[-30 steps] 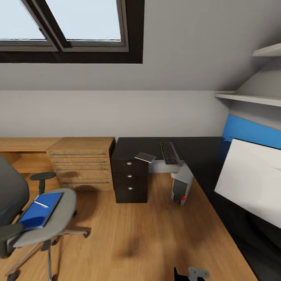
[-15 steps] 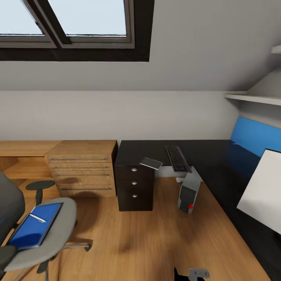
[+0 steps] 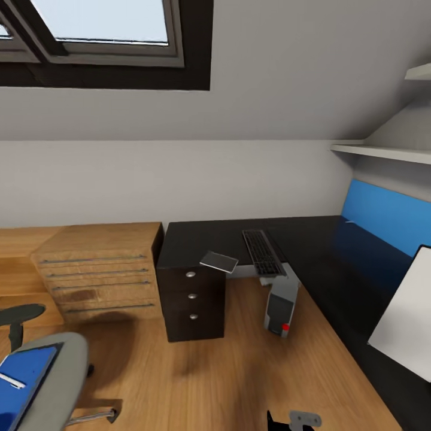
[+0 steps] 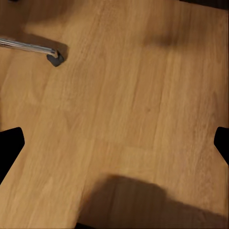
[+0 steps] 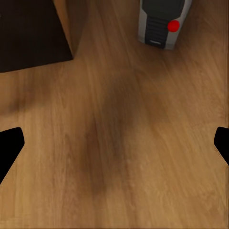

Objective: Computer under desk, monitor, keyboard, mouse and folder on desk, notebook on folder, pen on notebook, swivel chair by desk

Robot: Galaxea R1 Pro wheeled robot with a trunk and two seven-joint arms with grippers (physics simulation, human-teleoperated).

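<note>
The black-topped desk with its blue back panel runs along the right. The keyboard lies on it, and a thin grey slab, possibly the notebook, overhangs its front edge. The computer stands on the floor under the desk. The monitor's white back shows at the right edge. At the lower left, the swivel chair carries the blue folder with the white pen on it. The mouse is out of view. My left gripper and right gripper are open above bare floor.
A light wooden drawer chest stands beside a black drawer unit under the desk's left end. White shelves hang on the right wall. A chrome chair leg with its castor lies near my left gripper. Wooden floor stretches ahead.
The whole picture has shifted: the camera has moved, so the chair sits lower and farther left and the monitor nearer the right edge. No object has visibly moved.
</note>
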